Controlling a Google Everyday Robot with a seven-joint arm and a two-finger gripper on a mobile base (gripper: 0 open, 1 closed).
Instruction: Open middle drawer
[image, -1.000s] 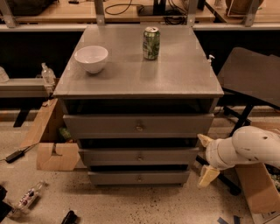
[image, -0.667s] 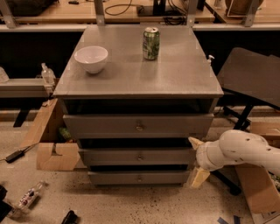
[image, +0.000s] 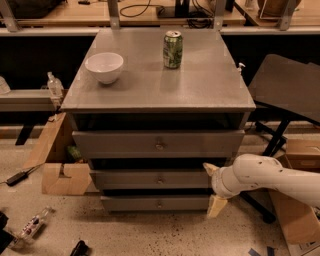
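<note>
A grey metal table (image: 200, 85) is standing in front of me with three drawers stacked under its flat top. A white robot arm (image: 272, 179) is reaching in from the right, low down beside the table's right front corner.

The top drawer (image: 120, 144) is showing the tallest front. Just beneath it the middle drawer (image: 125, 179) is sitting between that one and the bottom drawer (image: 125, 203). Its wide flat front is facing out toward me, and its long axis is running left to right, level with the floor. A dark gap is showing above it, and the front is lying about in line with its neighbours, not visibly pulled out.

A torn cardboard box (image: 62, 177) is lying on the floor against the table's left side. A white bowl (image: 104, 66) is resting on the left of the table top, well apart from a green can (image: 172, 49) standing upright near the back middle.

The pincer (image: 211, 187) is hovering at the right end of the middle drawer, its jaws spread wide, one above the other, with nothing between them. The upper finger (image: 210, 169) is lying over that drawer's right edge and the lower one over the bottom drawer's right end; I cannot tell whether either is touching.

The middle drawer's small round knob (image: 160, 180) is sitting at the centre of its front, well left of the pincer.
</note>
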